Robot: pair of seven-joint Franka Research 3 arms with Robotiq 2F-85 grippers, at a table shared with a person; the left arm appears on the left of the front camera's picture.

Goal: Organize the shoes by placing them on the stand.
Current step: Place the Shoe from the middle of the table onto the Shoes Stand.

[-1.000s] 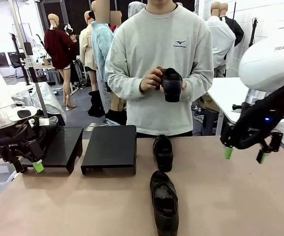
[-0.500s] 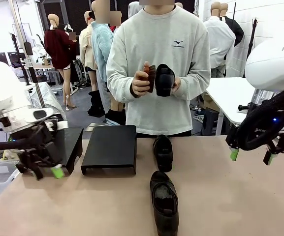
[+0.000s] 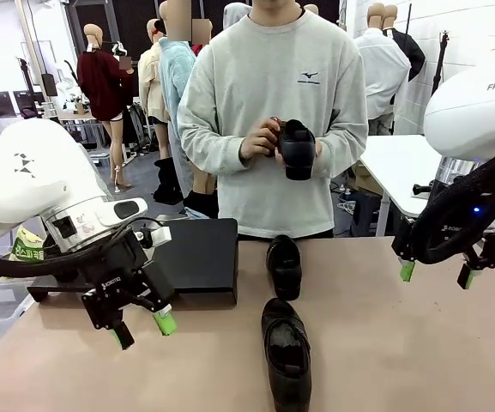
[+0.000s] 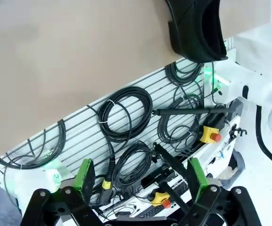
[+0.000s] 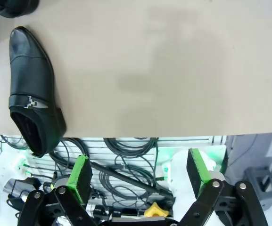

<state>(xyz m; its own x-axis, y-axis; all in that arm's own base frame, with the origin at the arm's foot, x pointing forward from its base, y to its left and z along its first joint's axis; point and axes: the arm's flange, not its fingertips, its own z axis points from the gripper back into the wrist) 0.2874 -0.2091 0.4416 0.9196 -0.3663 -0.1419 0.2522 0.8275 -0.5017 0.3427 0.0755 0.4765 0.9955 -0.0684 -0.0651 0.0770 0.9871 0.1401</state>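
Two black glossy shoes lie on the table: one (image 3: 284, 264) beside the stand, the other (image 3: 286, 352) at the front edge. The person holds another shoe (image 3: 297, 148) in one hand and a brush in the other at chest height. A flat black stand (image 3: 197, 253) sits left of centre with nothing on top. My left gripper (image 3: 144, 330) hangs open in front of it, well above the table. My right gripper (image 3: 437, 274) hovers open at the right. A shoe heel (image 4: 194, 28) shows beyond the left gripper (image 4: 140, 176). The near shoe (image 5: 32, 89) lies left of the right gripper (image 5: 140, 176).
The left arm hides most of a second black stand (image 3: 41, 290) at the far left. Below the table's near edge are cable coils (image 4: 126, 113) and a red stop button (image 4: 215, 137). Bare tabletop (image 3: 401, 343) stretches right of the shoes.
My left arm swung from beside the far-left stand rightward to in front of the centre stand. The person kept the shoe in one hand. The right gripper drifted slightly right.
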